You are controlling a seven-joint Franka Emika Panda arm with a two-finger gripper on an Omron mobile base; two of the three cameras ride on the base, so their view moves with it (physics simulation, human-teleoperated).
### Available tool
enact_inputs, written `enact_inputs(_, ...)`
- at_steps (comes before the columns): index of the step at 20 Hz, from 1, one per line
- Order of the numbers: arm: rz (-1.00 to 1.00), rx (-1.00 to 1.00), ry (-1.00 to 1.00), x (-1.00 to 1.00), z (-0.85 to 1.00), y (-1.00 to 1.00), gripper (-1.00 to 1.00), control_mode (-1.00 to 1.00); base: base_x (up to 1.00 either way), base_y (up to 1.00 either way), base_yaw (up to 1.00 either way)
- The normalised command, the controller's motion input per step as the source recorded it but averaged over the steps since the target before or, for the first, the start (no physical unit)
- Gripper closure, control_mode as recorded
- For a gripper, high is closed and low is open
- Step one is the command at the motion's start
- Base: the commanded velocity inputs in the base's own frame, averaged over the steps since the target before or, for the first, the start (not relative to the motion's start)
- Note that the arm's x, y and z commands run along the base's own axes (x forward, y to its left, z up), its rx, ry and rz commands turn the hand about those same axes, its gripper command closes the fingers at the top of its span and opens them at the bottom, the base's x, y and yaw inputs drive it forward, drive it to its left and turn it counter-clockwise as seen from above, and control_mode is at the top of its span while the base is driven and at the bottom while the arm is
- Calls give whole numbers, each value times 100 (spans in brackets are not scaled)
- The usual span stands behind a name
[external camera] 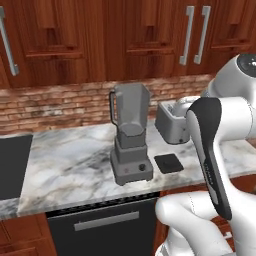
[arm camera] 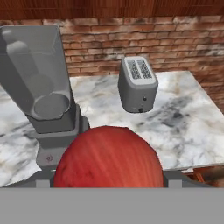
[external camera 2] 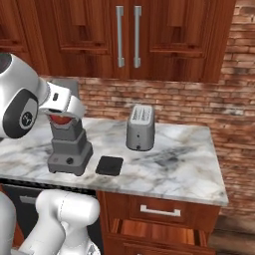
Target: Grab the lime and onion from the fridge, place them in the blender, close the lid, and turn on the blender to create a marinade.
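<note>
The gripper is pinching the round, reddish onion wide across its middle, near the open blender; firm, light, smooth-skinned, it is probably prone to slipping.

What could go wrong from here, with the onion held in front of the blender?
1. The onion bulges wide between the jaws and hides their tips, so the grip may be shallow; it could slip and roll along the counter.
2. It appears to sit lower than the rim of the blender jar; a move forward before lifting could bump the jar.
</note>
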Motion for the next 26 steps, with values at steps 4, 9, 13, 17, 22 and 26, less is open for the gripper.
enact_inputs(4,0,0,0,0,0,0,100,100,37,-17,10)
enact_inputs(9,0,0,0,0,0,0,100,100,36,-24,11)
enact_inputs(13,0,0,0,0,0,0,100,100,42,-25,10)
enact_inputs(17,0,0,0,0,0,0,100,100,42,-28,10)
enact_inputs(22,0,0,0,0,0,0,100,100,36,-22,9)
enact_inputs(26,0,0,0,0,0,0,100,100,30,-17,7)
